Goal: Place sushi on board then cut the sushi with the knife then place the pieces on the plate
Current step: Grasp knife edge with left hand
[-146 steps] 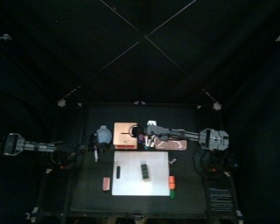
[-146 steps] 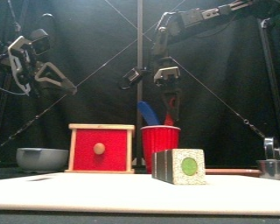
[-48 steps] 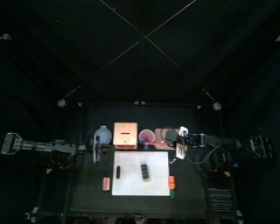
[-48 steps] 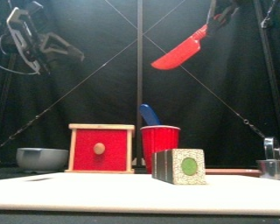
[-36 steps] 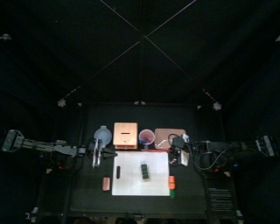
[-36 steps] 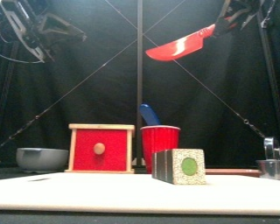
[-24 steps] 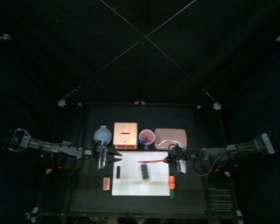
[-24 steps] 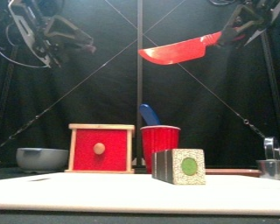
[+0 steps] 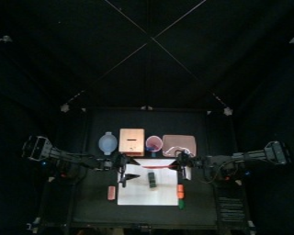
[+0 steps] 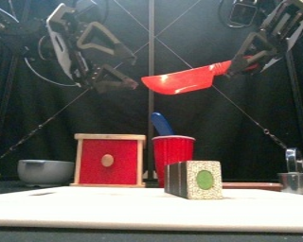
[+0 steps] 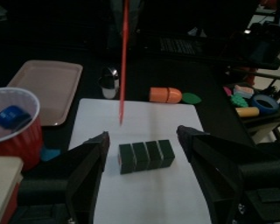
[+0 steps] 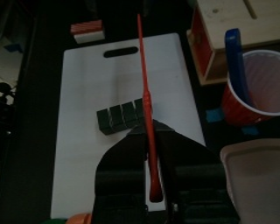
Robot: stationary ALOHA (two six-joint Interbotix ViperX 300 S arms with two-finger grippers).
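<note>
The sushi roll [image 10: 196, 180], dark green blocks with a green end, lies on the white board [image 10: 141, 210], also seen in the top view as the sushi roll [image 9: 151, 180] on the board [image 9: 164, 193]. My left gripper [image 11: 143, 135] is open, its jaws standing wide to the left of the roll [image 11: 146, 155] and higher than it. My right gripper [image 12: 152, 164] is shut on the handle of the red knife [image 12: 143, 96], whose blade hangs level, high over the roll [image 12: 125, 116]. The front view shows the knife [image 10: 186, 79] well above the board. The pink tray [image 9: 178, 144] lies behind the board.
A red cup [image 10: 173, 156] with a blue knife [image 10: 159, 123] stands behind the board, beside the wooden box [image 10: 110, 161]. The blue-grey bowl [image 10: 45, 171] sits at the left, a metal cutter [image 10: 294, 180] at the right. Small orange toys [image 9: 182, 191] lie by the board's sides.
The right arm has raised the red knife and levelled it over the board. The left gripper has opened wide and moved in over the left part of the board, short of the sushi roll.
</note>
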